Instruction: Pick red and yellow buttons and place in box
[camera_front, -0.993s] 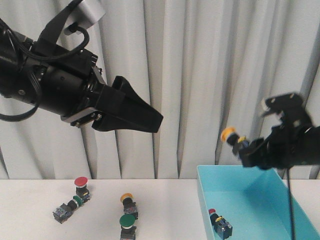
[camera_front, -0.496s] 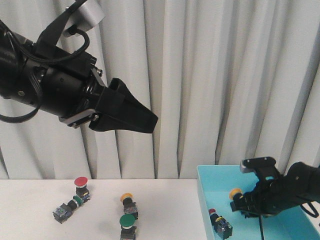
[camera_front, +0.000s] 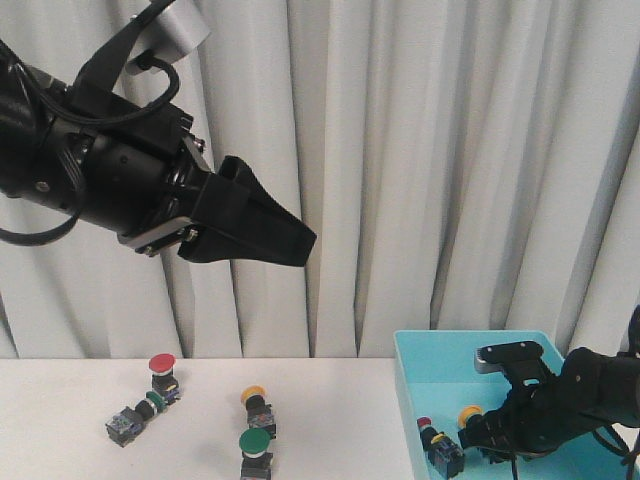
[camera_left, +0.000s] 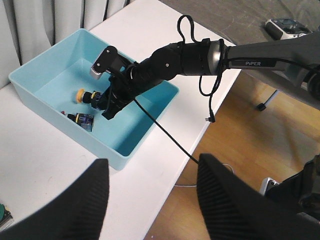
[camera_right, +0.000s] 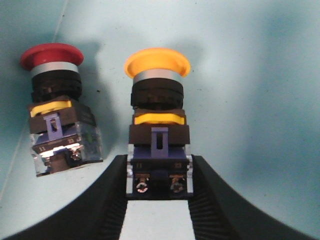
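Observation:
My right gripper (camera_right: 159, 175) is shut on the dark body of a yellow button (camera_right: 157, 95), low inside the turquoise box (camera_front: 470, 345). A red button (camera_right: 55, 100) lies on the box floor right beside it. In the front view the held yellow button (camera_front: 470, 411) is next to that red button (camera_front: 440, 448). On the white table lie a red button (camera_front: 162, 370) and a yellow button (camera_front: 256, 405). My left gripper (camera_left: 152, 195) is open and empty, high above the table (camera_left: 165, 150) near the box.
Two green-capped buttons (camera_front: 255, 450) (camera_front: 135, 415) lie on the table among the red and yellow ones. Grey curtains hang behind. The table edge (camera_left: 235, 90) drops to a wooden floor beside the box. A black cable (camera_left: 165, 132) trails from the right arm over the box wall.
My right gripper came down from above the box with the yellow button and now holds it low inside, beside the red one. The left arm has barely shifted.

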